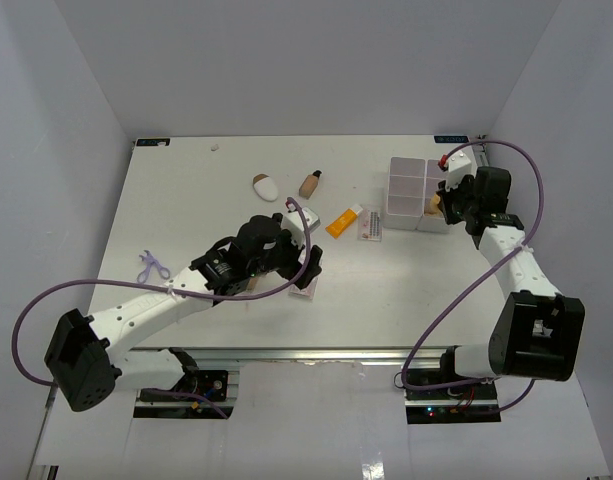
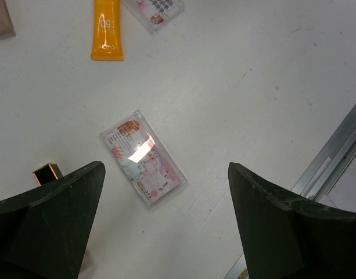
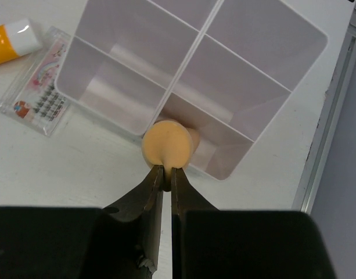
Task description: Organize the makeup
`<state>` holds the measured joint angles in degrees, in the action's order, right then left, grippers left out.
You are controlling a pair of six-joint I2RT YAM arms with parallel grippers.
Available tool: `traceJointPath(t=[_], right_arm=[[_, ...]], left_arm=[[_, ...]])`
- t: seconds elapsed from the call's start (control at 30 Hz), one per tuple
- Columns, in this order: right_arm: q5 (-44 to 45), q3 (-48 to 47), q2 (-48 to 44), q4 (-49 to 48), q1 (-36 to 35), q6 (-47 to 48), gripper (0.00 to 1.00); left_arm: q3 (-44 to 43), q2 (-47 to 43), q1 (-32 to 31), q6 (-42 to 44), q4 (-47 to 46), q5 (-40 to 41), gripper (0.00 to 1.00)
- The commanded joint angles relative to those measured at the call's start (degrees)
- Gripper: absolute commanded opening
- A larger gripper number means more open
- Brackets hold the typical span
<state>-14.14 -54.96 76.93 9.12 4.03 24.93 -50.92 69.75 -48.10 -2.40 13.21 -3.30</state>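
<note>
The left arm stretches low across the bench (image 1: 186, 200), the left gripper (image 2: 165, 171) facing down, jaws spread wide over a pink palette (image 2: 143, 157) lying flat. The right arm reaches forward, the right gripper (image 3: 164, 170) jaws pinching a tan sponge (image 3: 167, 143) above the white box (image 3: 270, 40).

Glossy clear-plastic palette (image 2: 144, 158), matt tan sponge (image 3: 166, 145), smooth translucent plastic box (image 3: 265, 81), matt white table (image 2: 253, 87)

One camera looks down from high behind me; my wrist cameras peer close at the table (image 1: 186, 200), sharing the orange tube (image 2: 106, 32).
</note>
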Motion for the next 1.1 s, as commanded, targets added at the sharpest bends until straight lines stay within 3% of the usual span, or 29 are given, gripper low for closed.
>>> traceJointPath(t=[0.0,0.5,0.7,0.8,1.07], right_arm=[[4.60,-3.27,1.97,-5.93,0.54,-3.81,0.08],[4.90,-4.28,9.19,-7.08,0.63,-5.34,0.13],[4.96,-4.73,11.56,-6.92,0.63,-5.06,0.25],[4.57,-4.72,11.93,-6.84,0.63,-4.98,0.38],[2.99,-4.60,9.58,-5.41,1.07,-4.36,0.56]], left_arm=[[0.48,-3.76,0.11,0.81,-0.60,1.90,0.98],[0.82,-4.36,0.11,0.99,-0.98,2.42,0.98],[1.12,-4.09,0.18,1.01,-1.28,2.42,0.98],[1.35,-3.93,0.19,1.08,-1.51,2.42,0.98],[1.99,-2.69,1.39,0.82,-2.63,2.11,0.98]])
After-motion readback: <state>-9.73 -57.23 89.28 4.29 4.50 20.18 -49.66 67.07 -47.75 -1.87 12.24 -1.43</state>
